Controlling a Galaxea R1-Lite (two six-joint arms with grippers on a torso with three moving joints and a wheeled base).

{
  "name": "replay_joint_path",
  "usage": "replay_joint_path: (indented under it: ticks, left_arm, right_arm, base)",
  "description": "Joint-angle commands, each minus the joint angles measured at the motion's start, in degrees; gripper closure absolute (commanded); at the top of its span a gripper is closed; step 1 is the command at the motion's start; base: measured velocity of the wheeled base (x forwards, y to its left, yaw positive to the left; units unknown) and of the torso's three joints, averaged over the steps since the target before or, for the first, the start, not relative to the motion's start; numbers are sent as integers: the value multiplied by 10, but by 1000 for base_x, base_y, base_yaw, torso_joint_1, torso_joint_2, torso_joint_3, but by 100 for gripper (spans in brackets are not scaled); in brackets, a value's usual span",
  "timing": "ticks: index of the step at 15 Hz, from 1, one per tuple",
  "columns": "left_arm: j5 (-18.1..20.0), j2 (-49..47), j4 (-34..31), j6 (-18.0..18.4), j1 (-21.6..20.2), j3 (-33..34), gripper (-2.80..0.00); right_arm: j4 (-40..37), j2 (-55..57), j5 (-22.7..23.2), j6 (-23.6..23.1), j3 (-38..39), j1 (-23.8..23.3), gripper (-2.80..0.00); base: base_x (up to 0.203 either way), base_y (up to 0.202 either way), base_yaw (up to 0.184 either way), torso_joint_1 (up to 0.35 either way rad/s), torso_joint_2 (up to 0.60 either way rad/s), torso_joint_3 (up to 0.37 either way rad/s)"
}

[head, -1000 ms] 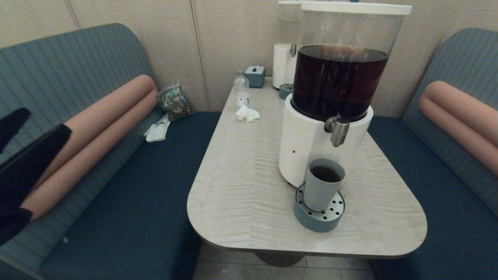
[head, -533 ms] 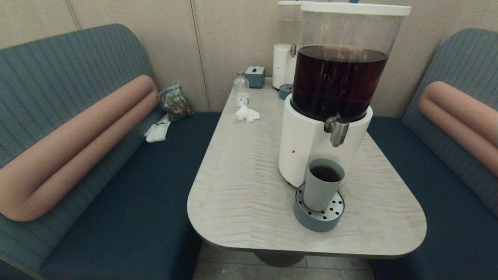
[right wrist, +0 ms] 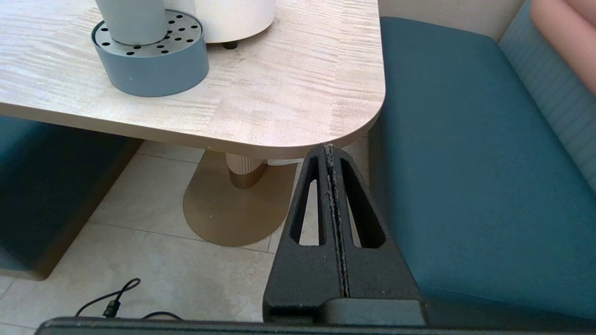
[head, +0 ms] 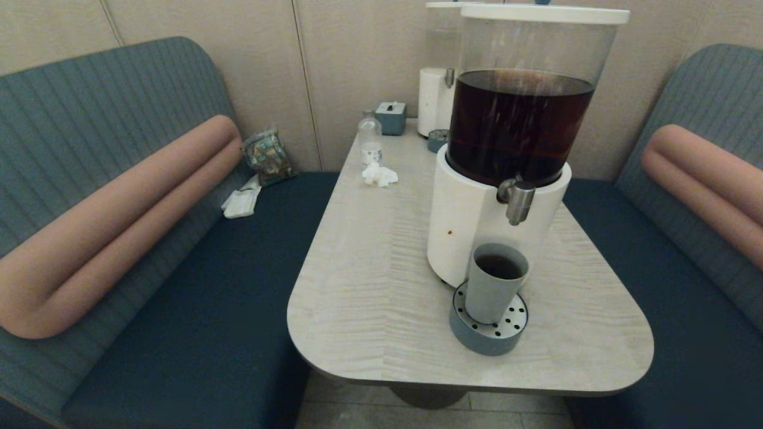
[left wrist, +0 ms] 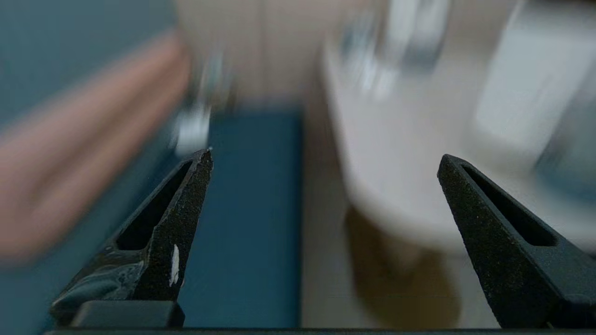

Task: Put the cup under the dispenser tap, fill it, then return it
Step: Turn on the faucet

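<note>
The grey-blue cup point(head: 495, 282) stands upright on the round drip tray point(head: 489, 330), directly below the metal dispenser tap point(head: 517, 201) of the big dispenser point(head: 477, 220), with dark liquid inside it. Its lower part point(right wrist: 130, 21) shows in the right wrist view too. Neither arm appears in the head view. My left gripper point(left wrist: 324, 160) is open and empty, down beside the table's near left edge. My right gripper point(right wrist: 329, 148) is shut on nothing, parked low below the table's near right corner.
A slimmer white dispenser point(head: 434, 101), a clear bottle point(head: 369, 140), a tissue box point(head: 390, 116) and a crumpled tissue point(head: 380, 174) sit at the table's far end. Blue benches flank the table point(head: 369, 286). A cable point(right wrist: 111, 304) lies on the floor.
My left gripper, seen at the head view's left edge one second ago, has dropped out of that view. The cup and dispenser have not moved.
</note>
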State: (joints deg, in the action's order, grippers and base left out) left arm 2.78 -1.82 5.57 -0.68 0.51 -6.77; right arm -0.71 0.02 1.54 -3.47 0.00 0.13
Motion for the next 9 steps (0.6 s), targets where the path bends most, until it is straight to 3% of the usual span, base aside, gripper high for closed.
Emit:
replay_joint_path:
  ticks: [1,4,9]
  left_arm:
    - [-4,19,-1,2,-1,59,-280]
    - [-19,19,-60,1,-1,66,-280]
    - [-20,18,-64,-3,-1,64,-280]
  right_arm:
    - [0,-1,0,0,0,0,0]
    - [0,-1,0,0,0,0,0]
    - [0,-1,0,0,0,0,0]
  base:
    - [0,0,0,0,0,0]
    - [0,0,0,0,0,0]
    - [0,0,0,0,0,0]
